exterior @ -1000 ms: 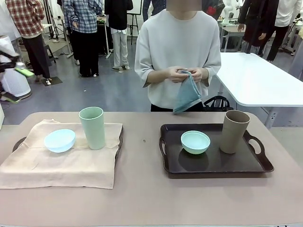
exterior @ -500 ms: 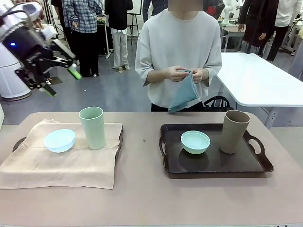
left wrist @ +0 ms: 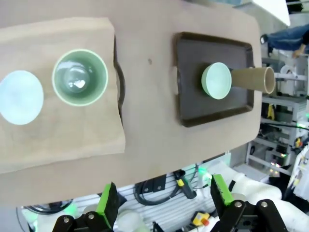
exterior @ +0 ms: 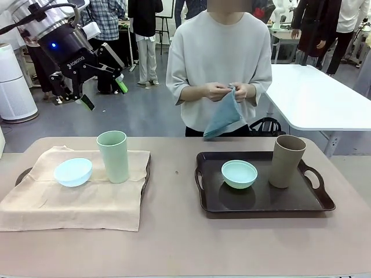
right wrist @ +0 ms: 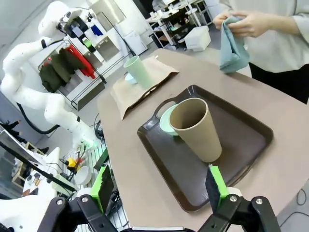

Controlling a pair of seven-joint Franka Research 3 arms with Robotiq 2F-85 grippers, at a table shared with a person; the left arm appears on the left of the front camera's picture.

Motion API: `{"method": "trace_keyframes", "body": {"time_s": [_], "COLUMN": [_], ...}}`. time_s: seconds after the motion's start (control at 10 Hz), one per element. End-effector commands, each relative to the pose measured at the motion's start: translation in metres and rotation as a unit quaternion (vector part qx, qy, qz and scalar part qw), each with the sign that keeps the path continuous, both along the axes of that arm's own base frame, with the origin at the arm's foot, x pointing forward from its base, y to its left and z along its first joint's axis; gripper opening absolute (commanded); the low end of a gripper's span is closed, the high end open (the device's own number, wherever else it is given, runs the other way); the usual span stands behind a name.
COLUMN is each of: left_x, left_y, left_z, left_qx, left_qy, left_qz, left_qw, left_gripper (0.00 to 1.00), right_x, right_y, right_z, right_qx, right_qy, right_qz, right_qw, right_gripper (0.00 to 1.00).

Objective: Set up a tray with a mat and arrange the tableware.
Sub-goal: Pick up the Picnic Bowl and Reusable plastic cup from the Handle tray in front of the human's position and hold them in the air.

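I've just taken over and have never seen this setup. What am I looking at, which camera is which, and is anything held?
Two robot arms share a table with a person. The front picture looks across it from the robot's side. The other two come from cameras on each wrist, looking along that arm's green-tipped fingers. The left end effector hangs open, high on the left. The right end effector is open too, and both hold nothing. On the left, a beige mat carries a pale blue bowl and a light green cup. On the right, a dark tray holds a mint bowl and a tan cup. The person's hands hold a teal cloth.
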State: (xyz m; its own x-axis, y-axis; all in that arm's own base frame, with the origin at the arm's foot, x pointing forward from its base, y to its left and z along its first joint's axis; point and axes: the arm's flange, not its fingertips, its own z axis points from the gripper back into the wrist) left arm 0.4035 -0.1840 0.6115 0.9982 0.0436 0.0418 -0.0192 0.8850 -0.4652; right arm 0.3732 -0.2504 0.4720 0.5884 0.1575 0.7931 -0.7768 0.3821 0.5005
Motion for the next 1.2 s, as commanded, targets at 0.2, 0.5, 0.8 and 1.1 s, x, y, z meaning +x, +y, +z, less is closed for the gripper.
{"method": "trace_keyframes", "body": {"time_s": [0.2,0.5,0.8,1.1], "left_x": [0.002,0.026,0.057,0.061], "left_y": [0.001,-0.077,-0.149,-0.205], "left_z": [-0.001,0.010,-0.045,-0.103], "left_qx": [0.003,0.051,0.156,0.219], "left_qy": [-0.006,-0.005,-0.025,-0.058], "left_qz": [0.032,0.030,0.007,-0.021], "left_qw": [0.999,0.998,0.987,0.974], "left_gripper": [1.00,1.00,1.00,1.00], "right_x": [0.001,0.011,0.020,0.033], "right_y": [-0.002,0.008,0.017,0.037], "right_z": [0.004,-0.027,-0.070,-0.094], "right_qx": [-0.026,-0.084,-0.063,-0.039], "right_qy": [-0.034,-0.079,-0.108,-0.114], "right_qz": [0.019,0.090,0.112,0.109], "right_qw": [0.999,0.989,0.986,0.987], "right_gripper": [1.00,1.00,1.00,1.00]}}
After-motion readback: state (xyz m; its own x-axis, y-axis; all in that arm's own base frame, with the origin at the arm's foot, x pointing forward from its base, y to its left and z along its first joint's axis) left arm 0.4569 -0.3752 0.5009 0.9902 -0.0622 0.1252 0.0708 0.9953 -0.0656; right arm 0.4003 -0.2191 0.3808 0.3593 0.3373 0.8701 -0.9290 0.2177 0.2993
